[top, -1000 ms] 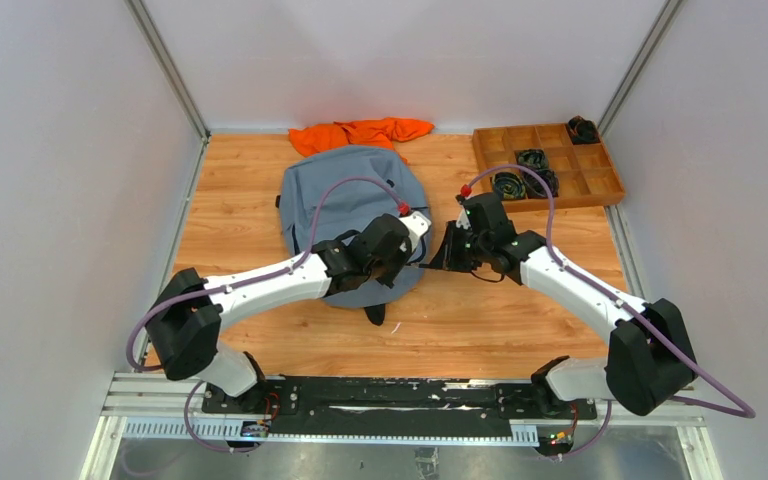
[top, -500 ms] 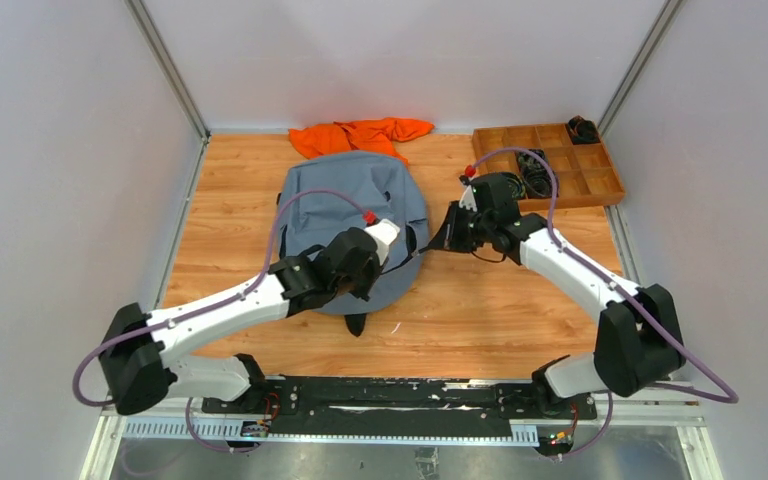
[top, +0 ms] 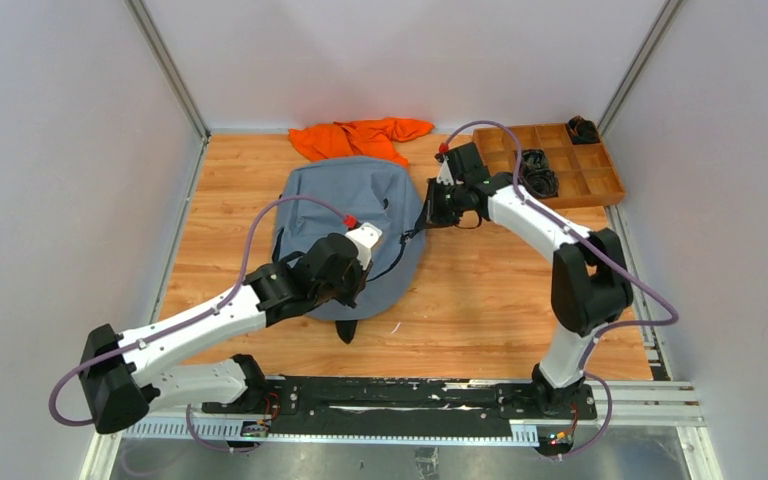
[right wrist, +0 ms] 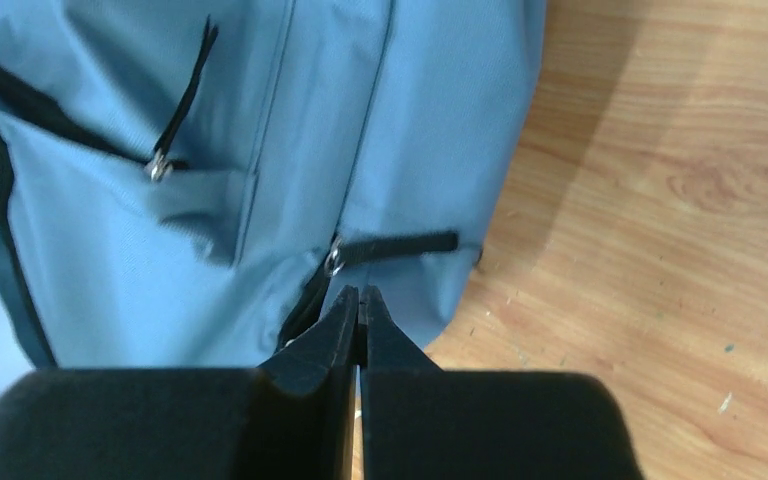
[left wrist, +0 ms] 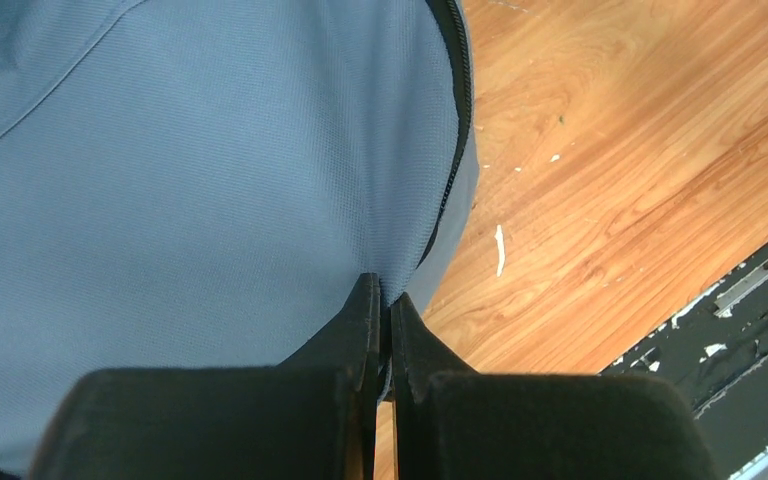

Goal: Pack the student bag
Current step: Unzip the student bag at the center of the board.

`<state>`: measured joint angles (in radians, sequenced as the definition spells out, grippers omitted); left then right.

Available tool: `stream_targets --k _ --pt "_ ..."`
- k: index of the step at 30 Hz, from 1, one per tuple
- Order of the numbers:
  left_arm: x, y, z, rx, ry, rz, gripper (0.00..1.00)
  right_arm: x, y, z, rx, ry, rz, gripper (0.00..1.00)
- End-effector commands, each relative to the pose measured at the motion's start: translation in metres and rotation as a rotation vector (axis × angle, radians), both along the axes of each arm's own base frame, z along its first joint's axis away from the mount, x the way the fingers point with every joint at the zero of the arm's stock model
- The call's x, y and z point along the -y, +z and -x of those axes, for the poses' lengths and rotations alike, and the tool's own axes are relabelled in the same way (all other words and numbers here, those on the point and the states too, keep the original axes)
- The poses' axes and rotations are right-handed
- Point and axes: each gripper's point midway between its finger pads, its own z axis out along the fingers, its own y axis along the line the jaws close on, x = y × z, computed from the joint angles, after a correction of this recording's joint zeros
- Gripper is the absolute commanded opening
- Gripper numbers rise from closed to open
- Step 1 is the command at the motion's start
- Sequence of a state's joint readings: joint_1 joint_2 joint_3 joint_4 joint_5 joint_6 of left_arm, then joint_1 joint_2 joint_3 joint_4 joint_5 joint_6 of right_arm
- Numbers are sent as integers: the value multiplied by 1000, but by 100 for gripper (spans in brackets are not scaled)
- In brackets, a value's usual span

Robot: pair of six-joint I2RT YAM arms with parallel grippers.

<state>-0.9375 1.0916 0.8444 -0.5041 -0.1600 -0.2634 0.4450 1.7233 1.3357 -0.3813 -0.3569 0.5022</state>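
Item: bag [top: 345,190], grey-blue, lying flat mid-worktop [top: 490,300], its top towards the far edge and just short of the orange cloth [top: 360,135]; it has shifted a little towards the near left since a second ago. Item: my left gripper [left wrist: 382,290], over the bag's near right edge; its fingers stood a little apart a second ago and are now closed, tips together on a fold of bag fabric right beside the zip line. The left arm has meanwhile drawn back towards the left. Item: my right gripper [right wrist: 360,295], fingers closed throughout; it has travelled from the bag's near right side along that side towards the far edge. Its tips sit just below a zip pull [right wrist: 335,262], and I cannot tell whether anything is pinched between them. In the top view a thin dark line trails from it back down the bag's side. Item: tray [top: 600,185], far right corner, dark coils in some compartments, untouched. Reading: I judge the left grip anchors the bag while the right runs a zip, so this is opening work. No opening shows in any view, and packing looks not yet begun.
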Motion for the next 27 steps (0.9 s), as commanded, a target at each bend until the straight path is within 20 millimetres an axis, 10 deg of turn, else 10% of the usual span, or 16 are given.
stream_targets --k 1,11,17,27 --pt "-30 -15 35 -113 -13 -59 0 39 -8 -57 96 -100 145 0" --pt "-31 2 44 -112 -21 7 0 43 -22 -98 90 -112 233 0" --pt "-46 30 20 13 92 -9 0 27 24 -108 165 -80 130 0" --pt "-114 189 -86 397 491 68 0 -6 147 -101 374 -5 -121 0"
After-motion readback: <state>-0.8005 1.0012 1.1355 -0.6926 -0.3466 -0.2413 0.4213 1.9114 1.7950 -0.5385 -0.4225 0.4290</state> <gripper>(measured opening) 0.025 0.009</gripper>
